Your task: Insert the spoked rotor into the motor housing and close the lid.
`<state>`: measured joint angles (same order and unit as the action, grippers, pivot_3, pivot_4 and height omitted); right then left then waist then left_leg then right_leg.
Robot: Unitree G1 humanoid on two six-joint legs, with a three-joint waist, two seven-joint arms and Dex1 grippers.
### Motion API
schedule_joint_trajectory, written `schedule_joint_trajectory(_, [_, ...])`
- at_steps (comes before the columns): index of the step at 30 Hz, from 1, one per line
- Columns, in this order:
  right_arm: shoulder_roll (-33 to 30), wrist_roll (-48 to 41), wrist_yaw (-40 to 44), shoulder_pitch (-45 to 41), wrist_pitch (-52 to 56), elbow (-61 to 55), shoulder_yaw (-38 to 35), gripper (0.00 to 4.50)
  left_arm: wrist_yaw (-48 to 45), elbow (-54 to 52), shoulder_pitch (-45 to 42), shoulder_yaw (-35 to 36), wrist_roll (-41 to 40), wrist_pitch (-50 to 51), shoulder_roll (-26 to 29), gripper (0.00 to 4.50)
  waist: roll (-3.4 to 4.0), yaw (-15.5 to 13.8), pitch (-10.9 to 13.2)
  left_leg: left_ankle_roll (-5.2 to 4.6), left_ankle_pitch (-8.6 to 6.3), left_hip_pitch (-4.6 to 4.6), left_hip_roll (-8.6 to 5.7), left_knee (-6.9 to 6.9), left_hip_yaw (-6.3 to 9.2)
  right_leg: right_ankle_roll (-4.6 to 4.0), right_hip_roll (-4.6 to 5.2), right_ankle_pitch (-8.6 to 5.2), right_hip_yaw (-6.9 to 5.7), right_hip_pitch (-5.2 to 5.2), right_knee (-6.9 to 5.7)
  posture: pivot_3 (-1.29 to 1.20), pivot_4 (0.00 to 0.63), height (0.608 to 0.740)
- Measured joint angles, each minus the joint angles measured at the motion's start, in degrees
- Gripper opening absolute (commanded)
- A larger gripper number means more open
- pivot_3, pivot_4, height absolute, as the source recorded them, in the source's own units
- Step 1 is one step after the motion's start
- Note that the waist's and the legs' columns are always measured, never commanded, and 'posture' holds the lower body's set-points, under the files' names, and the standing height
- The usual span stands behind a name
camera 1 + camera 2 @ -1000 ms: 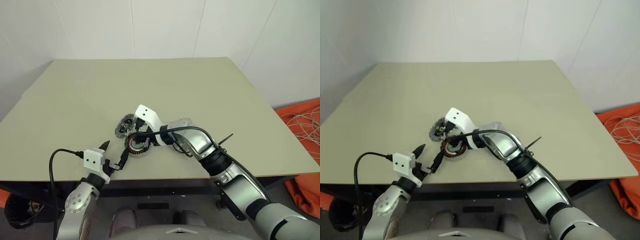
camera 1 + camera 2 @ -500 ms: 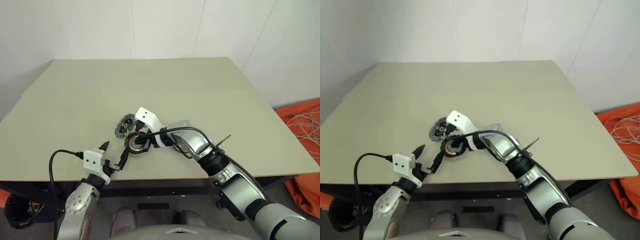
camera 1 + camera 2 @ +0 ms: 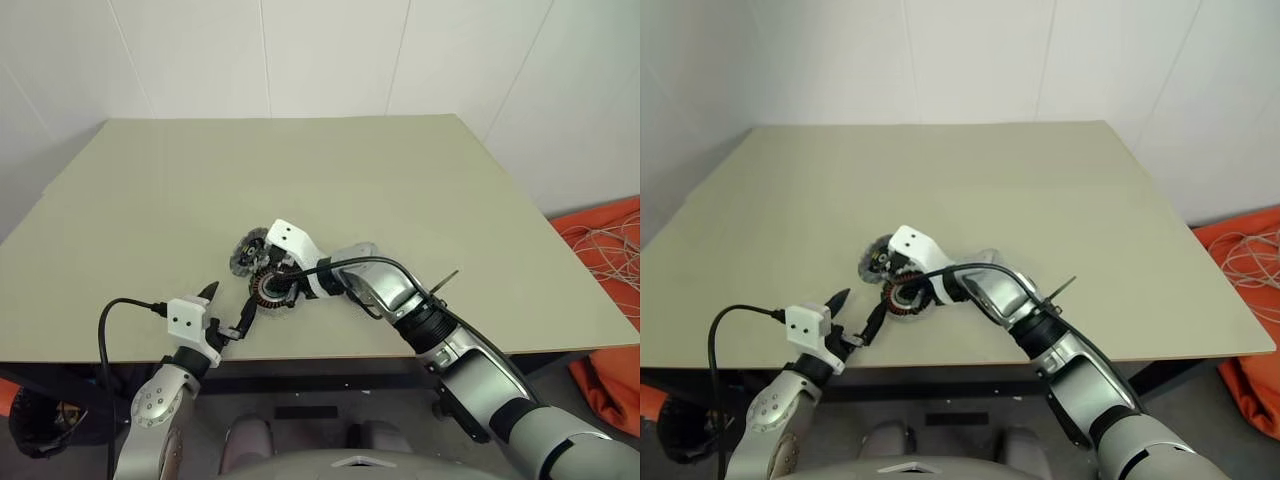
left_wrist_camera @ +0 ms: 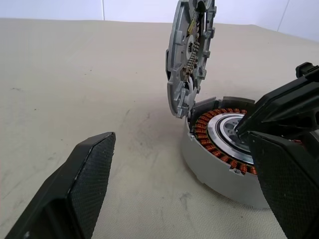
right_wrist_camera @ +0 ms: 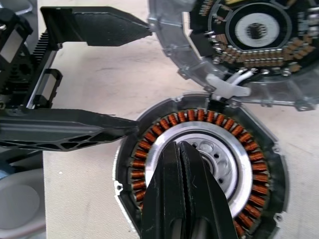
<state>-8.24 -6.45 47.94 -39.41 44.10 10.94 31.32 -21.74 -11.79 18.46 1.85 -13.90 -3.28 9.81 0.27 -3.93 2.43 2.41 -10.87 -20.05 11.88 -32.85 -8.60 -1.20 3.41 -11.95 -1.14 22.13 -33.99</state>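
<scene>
The motor housing [image 3: 275, 293] lies on the table near its front edge, its copper windings [image 5: 149, 144] ringing the spoked rotor [image 5: 227, 162], which sits inside it. The lid [image 4: 192, 55] stands upright at the housing's far side, joined to it by a pale tab, dark gold-flecked hub facing the housing. My right gripper [image 5: 179, 147] is shut, its tips resting on the rotor's pale face. My left gripper [image 3: 233, 297] is open just in front of the housing, its fingers [image 4: 89, 179] level and pointing at it, holding nothing.
The beige table [image 3: 400, 190] stretches wide behind and beside the parts; its front edge runs just under my left gripper. An orange heap with white cables [image 3: 610, 250] lies on the floor off the right edge.
</scene>
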Motion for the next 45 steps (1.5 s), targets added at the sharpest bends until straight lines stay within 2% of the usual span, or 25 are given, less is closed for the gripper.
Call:
schedule_joint_trajectory(12, [0.8, 0.21, -0.23, 0.67, -1.73, 1.11, 0.13, 0.02, -0.01, 0.02, 0.2, 0.01, -0.01, -0.05, -0.04, 4.5, -0.01, 0.01, -0.01, 0.0, 0.0, 0.11, 0.0, 0.0, 0.01, 0.08, 0.0, -0.04, 0.01, -0.08, -0.02, 0.0, 0.0, 0.74])
schedule_joint_trajectory(21, [-0.95, -0.65, -1.16, 1.12, -1.66, -1.12, -5.65, 0.02, -0.53, 1.4, -0.48, 0.15, -0.01, -0.73, -0.01, 4.5, -0.03, -0.02, -0.01, 0.01, 0.01, 0.03, 0.0, -0.03, 0.01, 0.0, -0.02, 0.0, 0.0, -0.03, -0.03, 0.0, 0.0, 0.74])
schedule_joint_trajectory(26, [-1.1, -0.61, -1.54, 2.27, -1.68, -1.11, -5.63, 0.02, -1.16, 2.09, -0.5, 0.13, -0.01, -1.23, 0.01, 4.5, -0.02, 0.0, -0.01, 0.01, 0.01, -0.03, 0.0, -0.01, 0.0, -0.23, -0.04, 0.13, 0.0, 0.04, -0.02, 0.0, 0.0, 0.74])
schedule_joint_trajectory(36, [1.36, -0.61, -1.7, 2.25, -1.8, -1.12, -5.27, 0.02, -1.44, 2.48, -0.24, 0.22, -0.02, -1.64, 0.11, 4.5, -0.02, -0.02, 0.0, 0.01, 0.01, -0.02, 0.01, -0.02, 0.01, 0.04, -0.03, -0.03, 0.0, 0.02, -0.02, 0.0, 0.0, 0.74])
schedule_joint_trajectory(45, [0.11, -0.03, -1.05, 3.41, -3.54, 0.59, -3.84, 0.02, -1.35, 2.46, 0.05, 0.24, -0.01, -1.71, 0.18, 4.5, -0.02, 0.0, 0.0, 0.01, 0.01, -0.01, 0.0, -0.02, 0.0, 0.01, -0.02, -0.01, 0.01, 0.02, -0.02, 0.0, 0.0, 0.74])
